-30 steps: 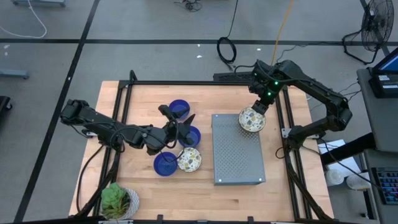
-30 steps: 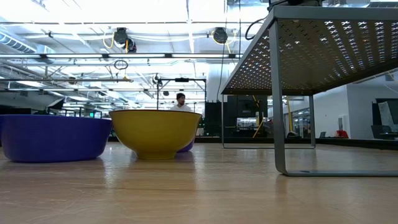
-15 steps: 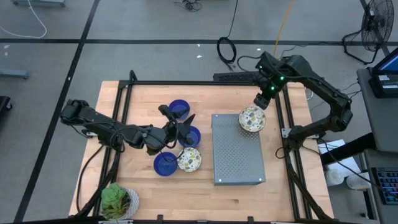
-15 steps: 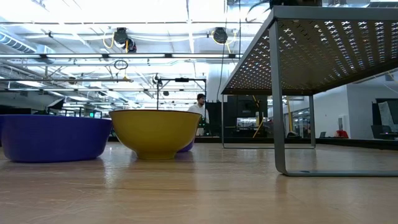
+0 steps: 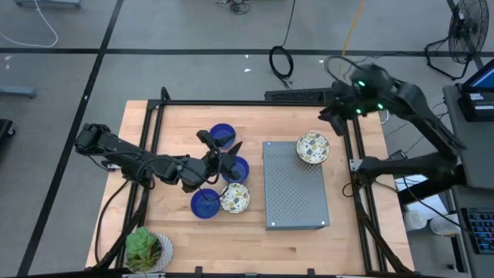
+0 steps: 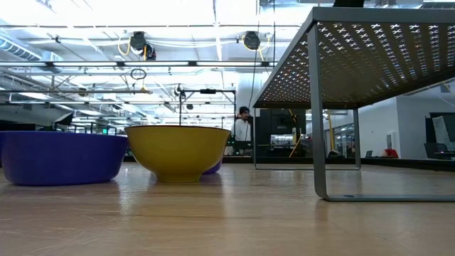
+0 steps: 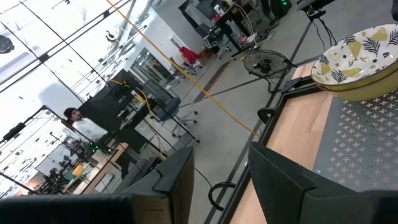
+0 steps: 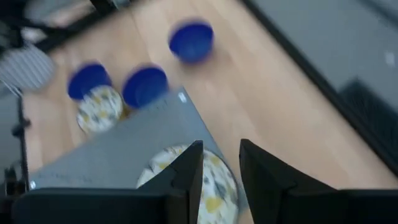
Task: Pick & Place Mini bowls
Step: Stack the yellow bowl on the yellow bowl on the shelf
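Right end effector (image 5: 333, 117) hangs above the far right corner of the desk (image 5: 177, 232), empty, fingers parted a narrow way in its own wrist view, with nothing between them. Just beside it sits a floral bowl (image 5: 312, 148) on the far end of the grey perforated stand (image 5: 295, 202), upright and free of any grip.

Over to the left end effector (image 5: 224, 154): it hovers high above the cluster at the middle of the desk, fingers set moderately apart, holding nothing that shows. Around it are three blue bowls: one toward the far side (image 5: 222, 135), one just right of the fingers (image 5: 238, 169), one nearer (image 5: 204, 204). A second floral bowl (image 5: 235, 198) touches that near blue one. A potted plant (image 5: 144, 249) stands at the near left corner. Only five bowls can be seen.

Handling call: these look like glazed ceramic, so rigid, slick and chippable, though light. The best purchase is likely the rim, one finger inside and one outside, lifting straight up. The near blue and floral pair sit tight together, so a finger going between them could nudge one aside.
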